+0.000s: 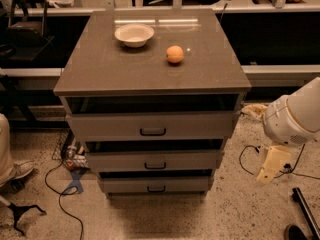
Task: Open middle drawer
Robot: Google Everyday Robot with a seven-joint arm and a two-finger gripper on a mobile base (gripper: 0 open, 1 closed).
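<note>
The grey cabinet (150, 69) stands in the middle of the camera view with three drawers. The middle drawer (115, 161) is a flat grey panel with a small black bar handle (155, 165). It sits between the top drawer (110, 126) and the bottom drawer (125, 185). My arm's white joint (295, 115) is at the right edge. My gripper (271, 165) hangs below it as a pale beige piece, to the right of the cabinet at about the middle drawer's height and apart from it.
A white bowl (134, 34) and an orange (174, 54) sit on the cabinet top. Cables (65, 194) lie on the floor at left, near a person's shoe (17, 170). More cable (247, 156) lies at right. A black bar (306, 213) is at bottom right.
</note>
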